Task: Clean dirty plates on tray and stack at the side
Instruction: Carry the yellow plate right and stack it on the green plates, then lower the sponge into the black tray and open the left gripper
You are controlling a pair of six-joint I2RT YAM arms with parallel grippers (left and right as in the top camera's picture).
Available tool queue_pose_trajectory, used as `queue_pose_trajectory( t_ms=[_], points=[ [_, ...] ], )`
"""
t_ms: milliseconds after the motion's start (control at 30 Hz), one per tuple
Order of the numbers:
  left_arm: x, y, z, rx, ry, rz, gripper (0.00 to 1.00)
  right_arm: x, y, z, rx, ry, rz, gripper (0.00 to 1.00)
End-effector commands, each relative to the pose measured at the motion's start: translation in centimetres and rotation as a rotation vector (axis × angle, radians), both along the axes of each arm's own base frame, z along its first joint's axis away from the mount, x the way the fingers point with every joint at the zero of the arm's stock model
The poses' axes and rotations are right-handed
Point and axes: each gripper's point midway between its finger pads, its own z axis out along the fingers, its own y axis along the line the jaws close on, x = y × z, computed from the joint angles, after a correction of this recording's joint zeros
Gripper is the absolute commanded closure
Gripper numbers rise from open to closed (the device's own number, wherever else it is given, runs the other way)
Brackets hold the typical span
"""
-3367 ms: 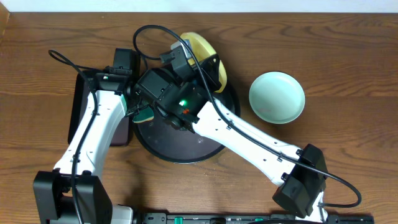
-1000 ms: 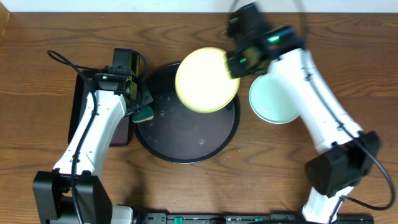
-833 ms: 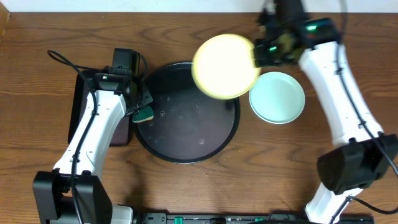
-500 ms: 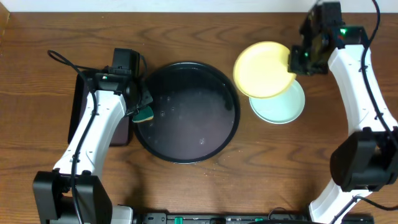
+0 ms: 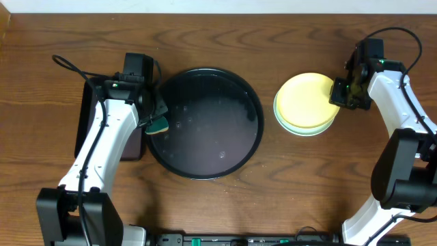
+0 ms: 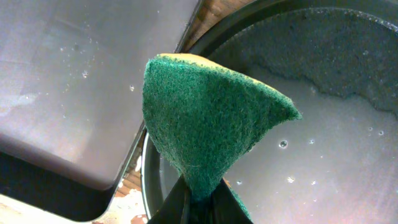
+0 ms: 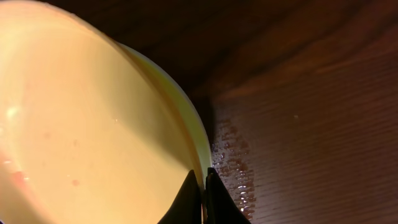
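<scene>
The pale yellow plate [image 5: 305,100] lies on top of a mint-turquoise plate [image 5: 304,129] on the table, right of the large round black tray [image 5: 205,164]. My right gripper [image 5: 336,91] is shut on the yellow plate's right rim; the wrist view shows the plate [image 7: 81,124] pinched between the fingers [image 7: 203,186]. My left gripper [image 5: 154,117] is shut on a green sponge [image 6: 205,118] at the tray's left edge [image 6: 149,186]. The tray holds no plates, only water droplets. A third plate cannot be made out.
A smaller black rectangular tray [image 5: 89,116] lies left of the round tray, under my left arm; it also shows in the left wrist view [image 6: 81,74]. A wet patch [image 7: 233,162] marks the wood beside the yellow plate.
My right gripper carried the yellow plate from over the tray rightward and lowered it onto the mint plate. The left arm and sponge have not moved.
</scene>
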Motion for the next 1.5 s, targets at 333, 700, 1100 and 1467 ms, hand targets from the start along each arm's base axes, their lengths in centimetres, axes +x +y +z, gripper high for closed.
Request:
queue_pose_trajectory(
  t_ms=[333, 700, 1100, 1467],
  points=[
    [0.1, 3.0, 0.2, 0.06, 0.012, -0.083, 0.93, -0.8, 6.0, 1.6, 0.14, 0.009, 0.236, 0.54],
    [0.8, 9.7, 0.5, 0.193, -0.004, -0.272, 0.93, 1.4, 11.5, 9.1, 0.111, -0.098, 0.46, 0.01],
    [0.7, 13.5, -4.8, 0.168, 0.078, -0.19, 0.93, 1.5, 16.0, 9.6, 0.114, -0.147, 0.563, 0.01],
    [0.5, 13.4, -7.2, 0.144, 0.138, -0.196, 0.33, 1.5, 16.0, 9.6, 0.113, -0.146, 0.563, 0.01]
  ],
)
